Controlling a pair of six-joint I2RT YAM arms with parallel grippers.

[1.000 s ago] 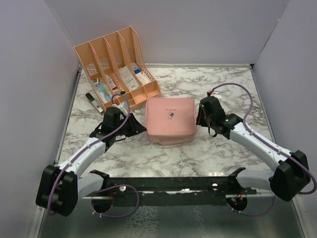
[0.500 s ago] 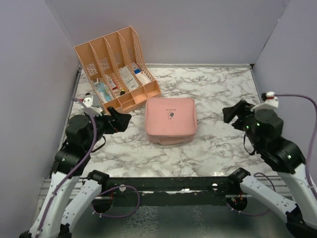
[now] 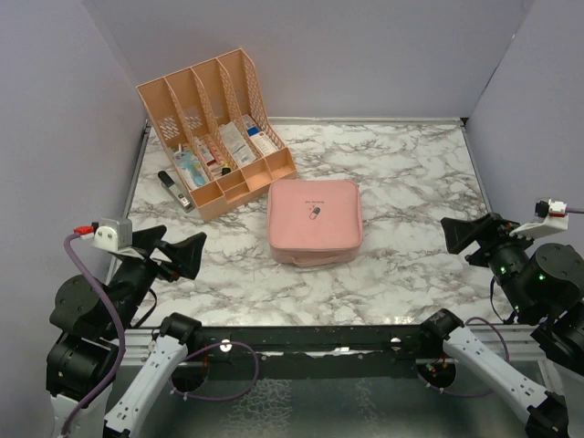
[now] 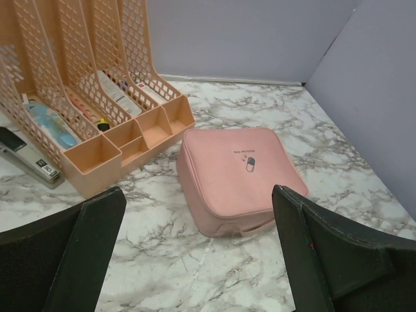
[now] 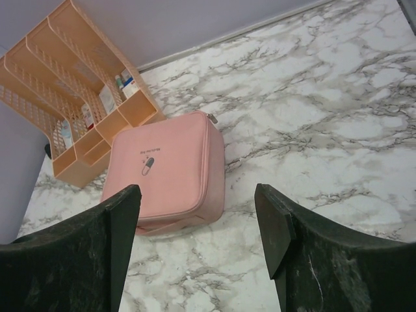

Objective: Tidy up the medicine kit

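The left fingers [image 4: 71, 257] are spread wide with nothing between them, and the medicine kit shows beyond the gap in the left wrist view. In the overhead view the left fingers [image 3: 185, 252] hang raised over the near left edge of the worktop [image 3: 411, 173], pointing toward the middle. The right fingers [image 5: 309, 257] are parted less widely and hold nothing. From above, the right fingers [image 3: 463, 234] hover over the near right side of the worktop, also pointing inward. Both pairs are well apart from everything on the surface.

Between the two arms, near the middle of the worktop, lies the medicine kit [image 3: 313, 222]. It rests flat and zipped shut, its lid facing up with the small pill logo and a line of text showing. The left wrist view has the medicine kit [image 4: 240, 175] straight ahead between the fingers, and the right wrist view has the medicine kit [image 5: 166, 172] ahead and to the left, with a zip pull at its far corner.

Just beyond the case's far left corner stands the peach slotted organizer [image 3: 214, 128], a narrow strip of marble separating the two. Its slots hold small boxes and tubes, and its low front compartments look bare. A dark stapler [image 3: 173, 189] lies against the organizer's left side.
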